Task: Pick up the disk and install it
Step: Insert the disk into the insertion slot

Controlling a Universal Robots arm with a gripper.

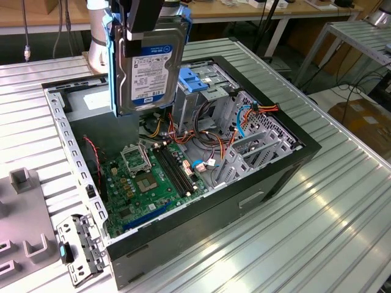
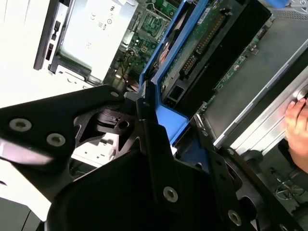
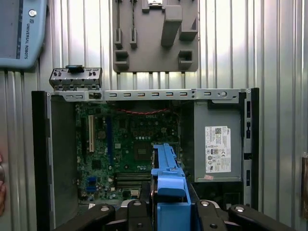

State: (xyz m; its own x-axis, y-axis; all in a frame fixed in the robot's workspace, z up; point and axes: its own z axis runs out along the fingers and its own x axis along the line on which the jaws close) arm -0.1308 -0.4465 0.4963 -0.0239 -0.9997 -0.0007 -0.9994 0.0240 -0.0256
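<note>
Disk (image 1: 146, 64): silver drive with a white-and-blue label and blue side rails. It is held upright on edge, label toward the exterior view, and hangs above the open case, clear of everything inside.
Disk, other side: green board with a connector row between the blue rails, in the second wrist view.
Pincer (image 1: 145, 30): black, clamped on the disk's upper end.
Case (image 1: 293, 160): black tower lying on its side with the cover off, resting on the bench.
Bench (image 1: 317, 244): ribbed metal.
Motherboard (image 1: 149, 177): green, flat on the case floor, below the disk.
Cage (image 1: 214, 104): bare metal, inside the case, to the exterior view's right of the disk.
Bracket (image 1: 197, 79): bare blue plastic, atop the cage, just beside the hanging disk.
Grey box (image 3: 217, 144): bears a white sticker and is seated in one end of the case.
Cables (image 1: 244, 119): orange, blue and red, bunched near the cage.
Fixture (image 3: 154, 33): grey slotted tray on the bench, near the case.
Panel (image 3: 76, 78): small grey metal piece, against the case's rim, between case and fixture.
Hand (image 2: 296, 120): a person's, beside the case's outer wall; contact cannot be told.
</note>
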